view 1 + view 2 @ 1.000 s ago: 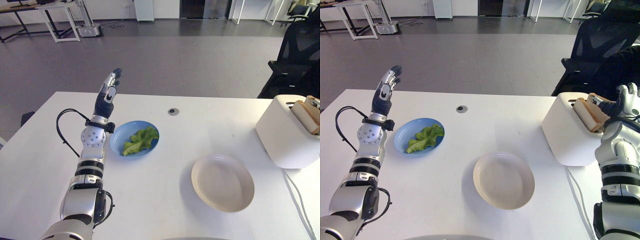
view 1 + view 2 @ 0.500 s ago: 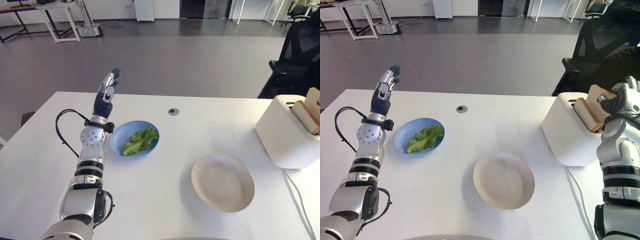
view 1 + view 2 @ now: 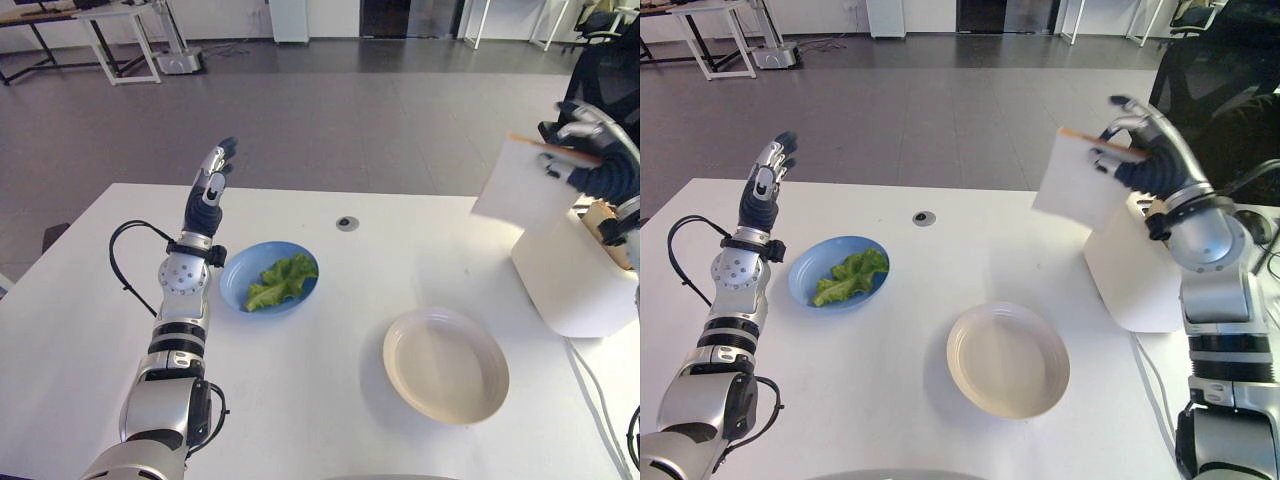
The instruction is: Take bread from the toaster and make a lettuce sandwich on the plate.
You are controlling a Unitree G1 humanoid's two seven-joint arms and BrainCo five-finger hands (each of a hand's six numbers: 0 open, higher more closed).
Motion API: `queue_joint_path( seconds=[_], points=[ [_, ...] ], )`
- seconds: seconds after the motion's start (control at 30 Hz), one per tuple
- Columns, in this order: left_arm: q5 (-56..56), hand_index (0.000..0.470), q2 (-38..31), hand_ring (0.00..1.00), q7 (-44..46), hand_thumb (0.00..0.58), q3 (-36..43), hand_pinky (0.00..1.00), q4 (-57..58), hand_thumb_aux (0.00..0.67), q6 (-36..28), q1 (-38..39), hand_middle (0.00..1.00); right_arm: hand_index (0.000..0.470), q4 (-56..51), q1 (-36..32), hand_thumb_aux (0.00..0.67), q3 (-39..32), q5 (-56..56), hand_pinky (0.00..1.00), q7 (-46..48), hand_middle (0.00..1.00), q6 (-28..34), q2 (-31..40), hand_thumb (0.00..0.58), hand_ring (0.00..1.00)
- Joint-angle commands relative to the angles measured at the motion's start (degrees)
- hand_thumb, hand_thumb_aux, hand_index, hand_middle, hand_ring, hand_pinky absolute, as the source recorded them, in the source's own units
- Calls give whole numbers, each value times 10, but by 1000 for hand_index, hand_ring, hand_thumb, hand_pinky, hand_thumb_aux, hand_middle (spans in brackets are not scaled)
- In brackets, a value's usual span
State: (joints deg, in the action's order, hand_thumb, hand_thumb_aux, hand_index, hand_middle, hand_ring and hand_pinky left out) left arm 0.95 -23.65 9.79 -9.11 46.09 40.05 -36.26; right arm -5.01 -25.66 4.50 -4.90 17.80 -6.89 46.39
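One pale square slice of bread with a tan crust (image 3: 1080,185) hangs in the air beside the top of the white rounded toaster (image 3: 1135,285), well above the white worktop (image 3: 890,400) and not yet over the cream oval ceramic plate (image 3: 1005,360). The risk, as I judge it, lies in the grip: the slice is pinched only along its upper crust edge, so a quick swing toward the plate could let it pivot, tear or slip out and land on the worktop short of the plate. A release from this height could also leave it flopped across the rim. The right hand (image 3: 1155,165) is clamped on that top edge, fingers curled over the crust, touching nothing else. The left hand (image 3: 765,185) is raised beyond the shallow blue bowl (image 3: 805,275) of green lettuce (image 3: 848,275), fingers stretched out and apart, holding nothing. A second bread slice (image 3: 603,213) sits in the toaster's top
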Motion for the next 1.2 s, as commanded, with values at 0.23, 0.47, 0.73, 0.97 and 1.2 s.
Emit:
queue_joint_path(
  seconds=[0.23,0.47,0.73,0.97,1.2],
  points=[
    [8,0,3,0,15,0,0,0,-15,0,-11,6,0,470,10,70,670,-48,92,0,207,0,18,-16,580,0],
    [8,0,4,0,20,0,0,0,-23,0,-17,10,0,470,-42,100,670,-74,92,0,286,0,15,-21,580,0],
    [8,0,2,0,22,0,-4,0,-24,0,-21,14,0,470,-59,101,670,-109,101,0,324,0,5,-75,580,0],
    [3,0,1,0,17,0,-4,0,-21,0,-17,13,0,470,-43,122,670,-121,92,0,357,0,-6,-77,580,0],
    [-1,0,-3,0,13,0,-2,0,-17,0,-9,11,0,0,-61,115,0,-105,59,0,330,0,-32,-69,0,0]
  ],
)
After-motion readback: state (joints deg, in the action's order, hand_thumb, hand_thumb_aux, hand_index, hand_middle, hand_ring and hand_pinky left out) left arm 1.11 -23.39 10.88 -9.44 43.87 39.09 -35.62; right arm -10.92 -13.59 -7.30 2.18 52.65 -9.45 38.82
